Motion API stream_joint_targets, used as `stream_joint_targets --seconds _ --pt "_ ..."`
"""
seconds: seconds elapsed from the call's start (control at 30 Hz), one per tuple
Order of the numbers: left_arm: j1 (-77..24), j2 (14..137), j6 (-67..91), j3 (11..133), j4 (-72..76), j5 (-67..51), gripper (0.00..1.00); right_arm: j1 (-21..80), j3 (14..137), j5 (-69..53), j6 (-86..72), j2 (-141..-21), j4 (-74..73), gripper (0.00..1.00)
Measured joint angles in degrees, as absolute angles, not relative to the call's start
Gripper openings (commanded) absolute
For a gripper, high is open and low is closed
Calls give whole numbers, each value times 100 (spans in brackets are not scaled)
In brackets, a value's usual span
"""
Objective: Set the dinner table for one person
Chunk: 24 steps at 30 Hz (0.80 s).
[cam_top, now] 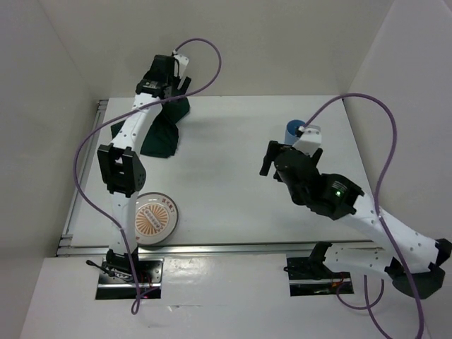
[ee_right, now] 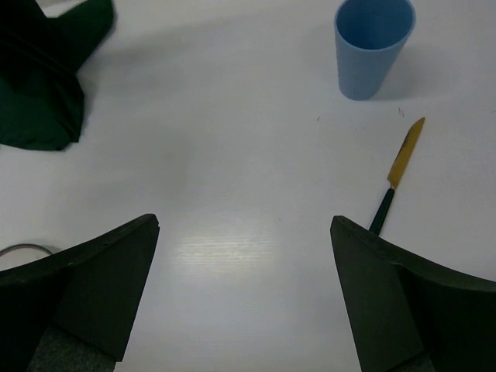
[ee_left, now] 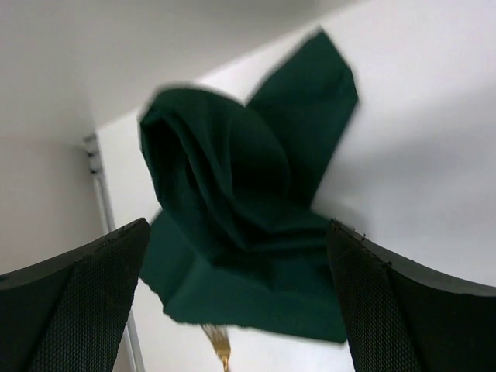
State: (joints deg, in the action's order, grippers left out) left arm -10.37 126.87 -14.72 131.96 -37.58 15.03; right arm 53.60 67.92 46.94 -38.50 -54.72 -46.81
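Both arms hang over the dinner table (cam_top: 233, 141), which lies directly beneath them, and neither holds anything. The left gripper (ee_left: 239, 232) has its jaws spread wide, one on each side of a crumpled dark green cloth (ee_left: 232, 194) that sits bunched up right under it. The gold tines of what looks like a fork (ee_left: 221, 349) peek out at the cloth's near edge. To me this is the opening step, getting hold of the cloth so it can be laid flat. That calls for coming straight down and pinching a fold or a corner, not the whole heap, and keeping clear of the fork. The right gripper (ee_right: 244, 225) is just as wide open over bare tabletop. A blue cup (ee_right: 372, 46) stands ahead of it to the right, and a yellow-bladed knife (ee_right: 395, 178) lies nearer on that same side. The plate (cam_top: 155, 217) sits back by the left arm's base, well behind its gripper.
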Motion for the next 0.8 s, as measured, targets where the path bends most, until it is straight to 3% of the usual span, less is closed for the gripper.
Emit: stream_joint_targets --seconds 0.27,0.6,0.73,0.8 --pt "-1352 13117 -1444 13266 -2576 2707 100 5360 6862 4421 -3627 -6438 -4574 100" --pt "-849 13504 -1090 13375 -2554 2668 100 5360 6965 4368 -3498 -6460 -4501 100" --pt "-707 13504 -1004 13574 -2788 1896 85 5360 7046 4351 -3328 -6598 -4460 100" --pt "-714 13504 -969 13605 -2814 1542 83 5360 7133 4333 -3262 -6678 -4460 100"
